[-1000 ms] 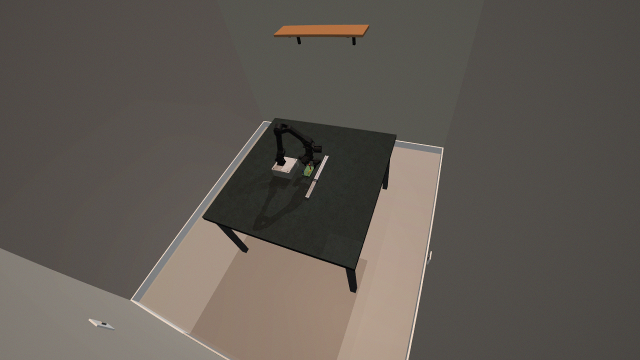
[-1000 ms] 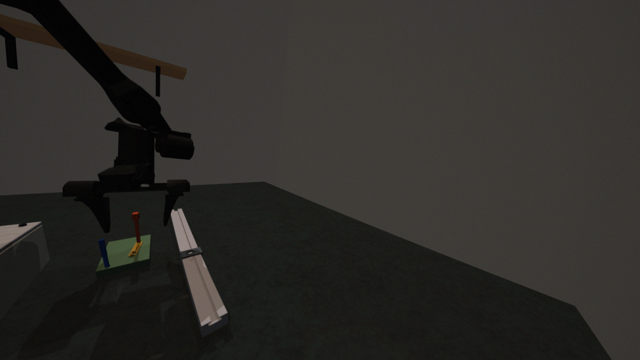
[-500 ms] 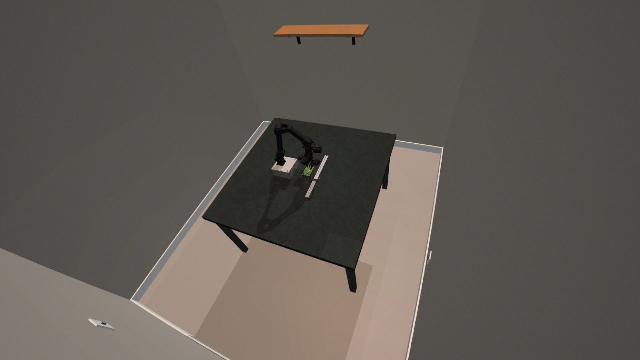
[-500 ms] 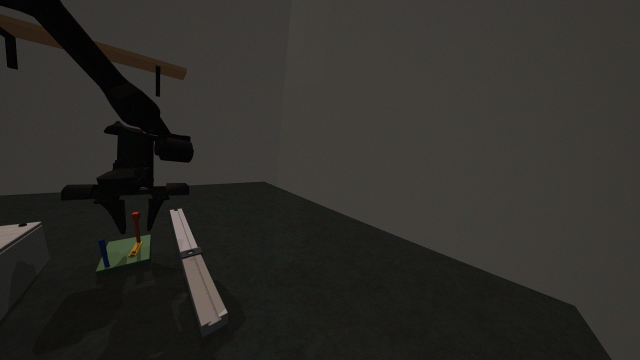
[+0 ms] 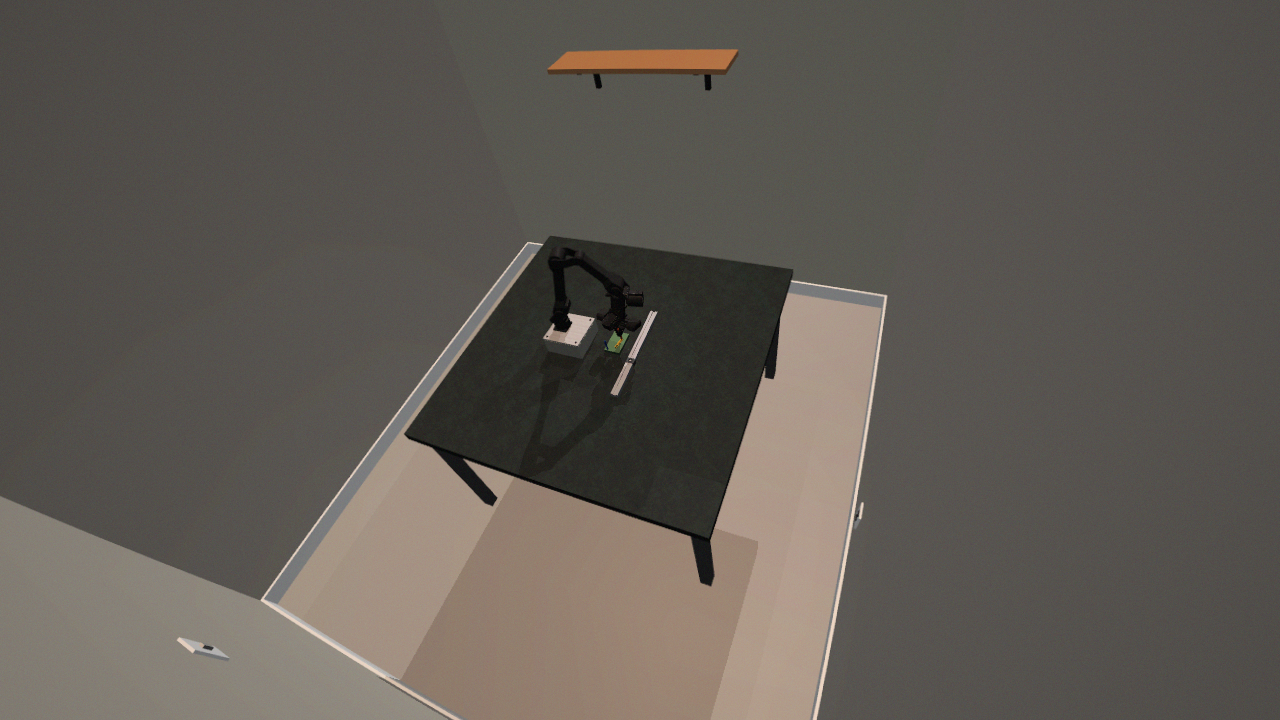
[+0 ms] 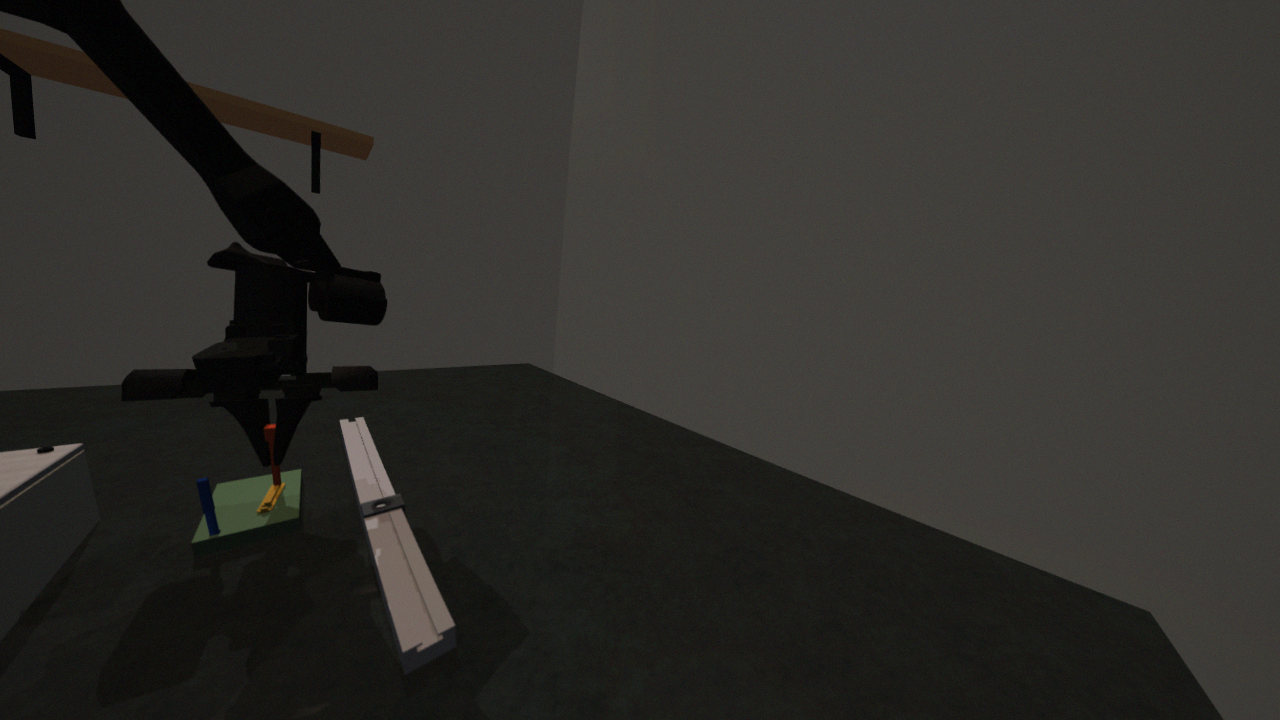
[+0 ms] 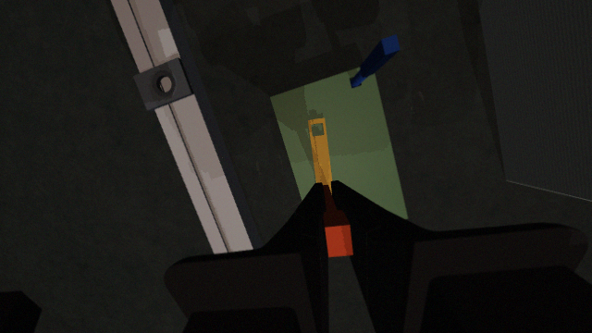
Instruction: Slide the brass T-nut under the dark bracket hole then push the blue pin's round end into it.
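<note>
My gripper (image 6: pixel 272 460) (image 7: pixel 326 189) is shut on the orange handle (image 6: pixel 270 433) (image 7: pixel 339 240), which stands upright between the fingers. The brass T-nut (image 6: pixel 271 498) (image 7: pixel 320 153) lies flat at the handle's foot, on or just over the green tray (image 6: pixel 234 517) (image 7: pixel 365 171); I cannot tell whether it touches. The blue pin (image 6: pixel 207 506) (image 7: pixel 380 55) stands upright at a corner of the tray. The aluminum rail (image 5: pixel 646 329) (image 6: pixel 407 573) (image 7: pixel 203 180) lies beside the tray with its slot facing up. The dark bracket (image 6: pixel 367 511) (image 7: pixel 144 90) sits across the rail, its hole facing up.
The arm's pale base box (image 5: pixel 567 334) (image 6: pixel 44 528) stands on the other side of the tray from the rail. All stand on the dark table (image 5: pixel 698 376) (image 6: pixel 716 573). An orange shelf (image 5: pixel 644 60) (image 6: pixel 259 116) hangs on the wall behind.
</note>
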